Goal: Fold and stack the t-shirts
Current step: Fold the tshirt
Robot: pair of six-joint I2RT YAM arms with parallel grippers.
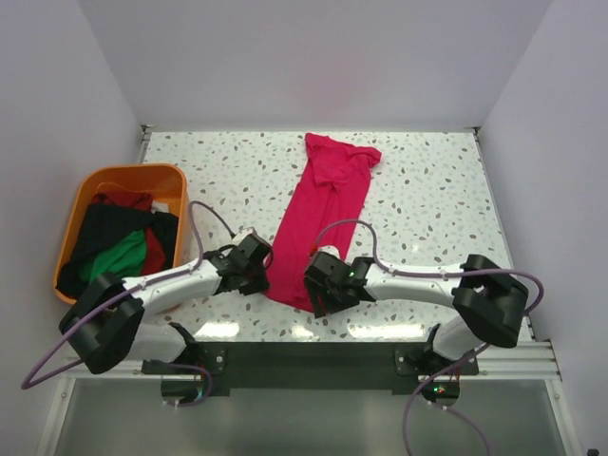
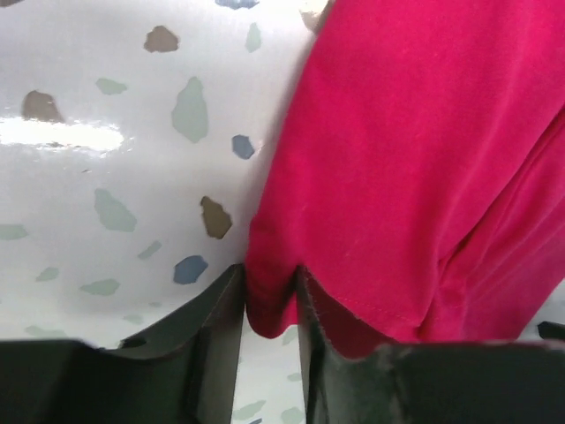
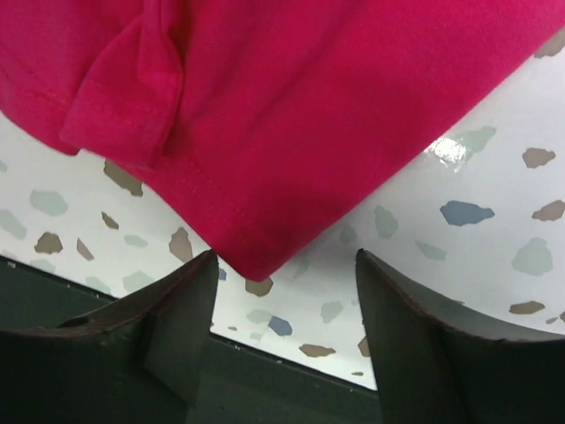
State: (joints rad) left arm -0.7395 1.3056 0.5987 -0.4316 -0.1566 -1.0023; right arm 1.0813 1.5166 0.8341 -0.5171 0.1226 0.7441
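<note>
The crimson-pink t-shirt (image 1: 323, 214) lies as a long narrow strip down the middle of the speckled table, collar end far, hem near. My left gripper (image 1: 266, 275) is at the hem's near left corner and, in the left wrist view, is closing (image 2: 269, 274) on a fold of the pink cloth (image 2: 415, 159). My right gripper (image 1: 316, 300) is at the near right corner; it is open (image 3: 285, 256), and the pink corner (image 3: 291, 106) lies just ahead between its fingers, not gripped. Black (image 1: 109, 233), green (image 1: 119, 258) and dark red (image 1: 122, 199) shirts lie bunched in the tub.
The orange plastic tub (image 1: 123, 173) stands at the table's left edge beside my left arm. The table's near edge (image 3: 291, 349) and the dark rail lie right behind my right gripper. White walls close in the table on three sides.
</note>
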